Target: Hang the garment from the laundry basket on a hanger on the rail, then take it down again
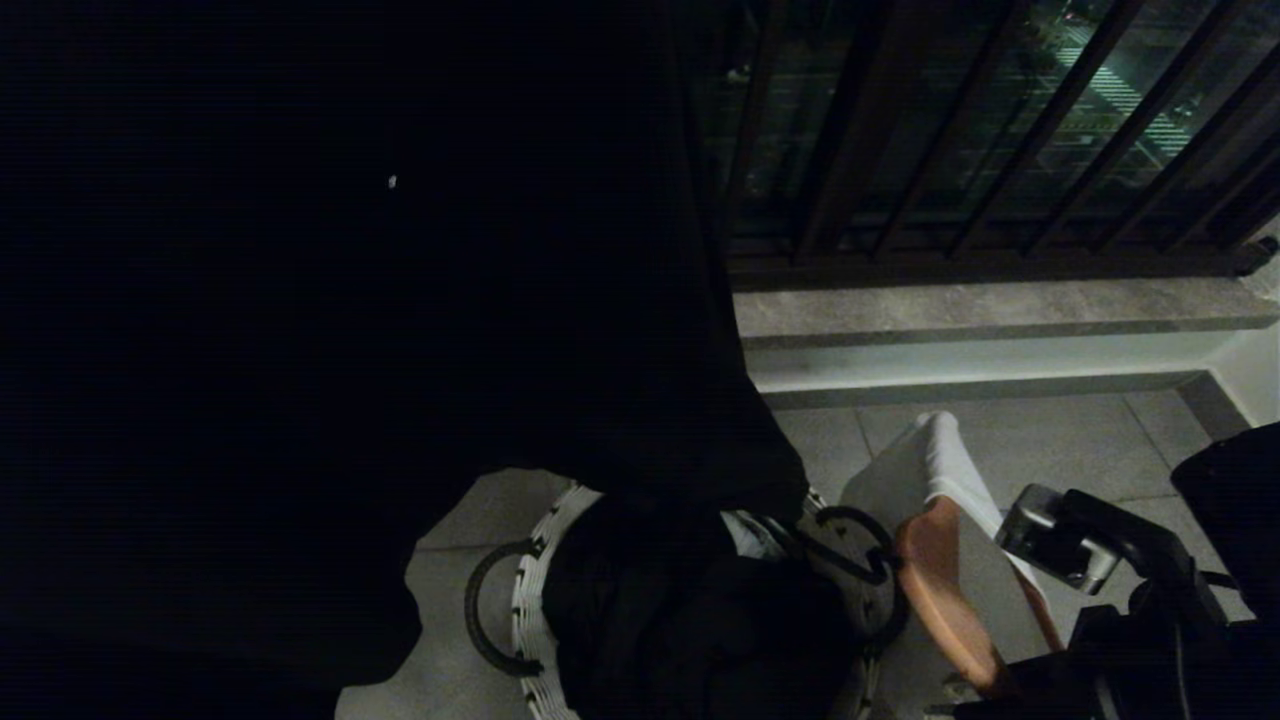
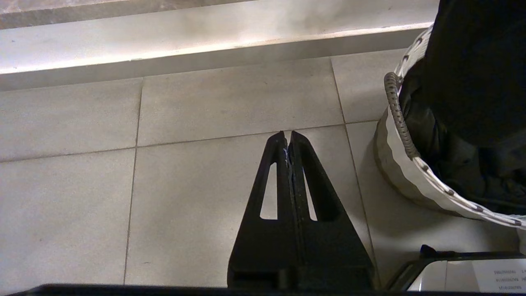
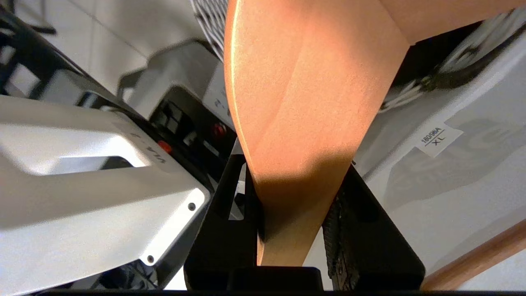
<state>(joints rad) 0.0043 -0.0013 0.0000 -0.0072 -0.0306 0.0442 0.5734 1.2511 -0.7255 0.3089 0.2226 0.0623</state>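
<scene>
Right gripper fingers clamp a wooden hanger wearing a white garment beside the basket; left gripper fingers pressed together above floor tiles.
</scene>
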